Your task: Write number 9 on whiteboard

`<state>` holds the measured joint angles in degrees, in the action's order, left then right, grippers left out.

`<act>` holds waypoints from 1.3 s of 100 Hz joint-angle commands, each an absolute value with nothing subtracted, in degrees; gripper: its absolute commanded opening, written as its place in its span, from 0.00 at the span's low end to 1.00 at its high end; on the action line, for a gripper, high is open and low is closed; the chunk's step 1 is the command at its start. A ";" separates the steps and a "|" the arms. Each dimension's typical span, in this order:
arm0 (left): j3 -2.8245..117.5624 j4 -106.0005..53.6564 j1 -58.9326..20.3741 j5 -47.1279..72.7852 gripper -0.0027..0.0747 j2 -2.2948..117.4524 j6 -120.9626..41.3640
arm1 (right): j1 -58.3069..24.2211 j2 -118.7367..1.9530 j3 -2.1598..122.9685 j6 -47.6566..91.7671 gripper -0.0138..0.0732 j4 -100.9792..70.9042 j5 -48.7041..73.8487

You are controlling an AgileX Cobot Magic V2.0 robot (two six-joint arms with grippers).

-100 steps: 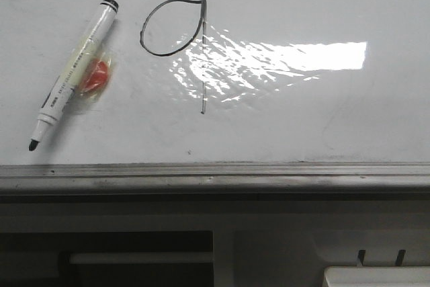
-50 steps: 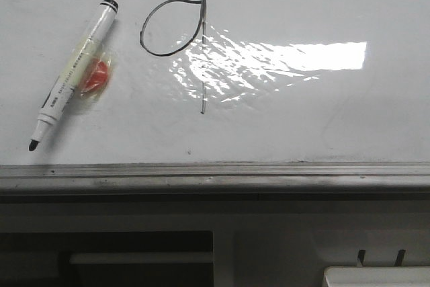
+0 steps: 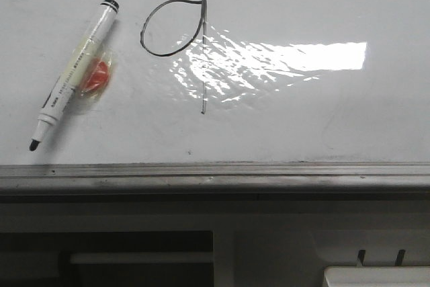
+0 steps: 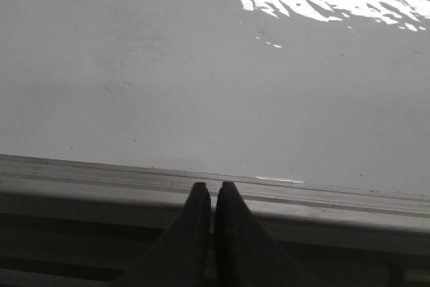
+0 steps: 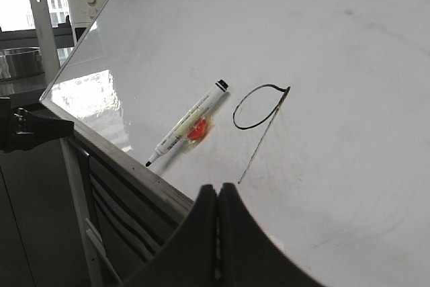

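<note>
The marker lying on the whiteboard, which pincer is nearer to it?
Probably the right. The right pincer hangs shut over the board's rail with the marker in its view. The left pincer, also shut at the rail, sees only bare whiteboard.

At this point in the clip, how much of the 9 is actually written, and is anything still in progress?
The writing looks done: the number 9 is on the whiteboard, a closed loop joined to a straight tail. The marker lies uncapped on the board to the left of the digit, with nothing holding it. The left gripper and right gripper are both shut and empty at the board's rail. Nothing seems left.
</note>
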<state>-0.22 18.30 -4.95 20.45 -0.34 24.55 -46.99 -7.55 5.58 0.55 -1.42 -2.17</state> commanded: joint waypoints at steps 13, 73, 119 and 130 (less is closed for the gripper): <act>-2.58 18.81 -4.84 17.92 0.01 -1.77 25.11 | -46.97 -8.07 7.10 0.84 0.08 -0.65 -6.36; -2.58 5.29 1.14 17.78 0.01 -1.88 15.29 | -46.97 -8.07 7.10 0.84 0.08 -0.65 -6.36; -2.58 4.19 1.14 17.75 0.01 -1.88 14.16 | -46.97 -8.07 7.10 0.84 0.08 -0.65 -6.36; -2.58 4.19 1.14 17.75 0.01 -1.88 14.16 | -46.97 -8.07 7.10 0.84 0.08 -0.65 -6.36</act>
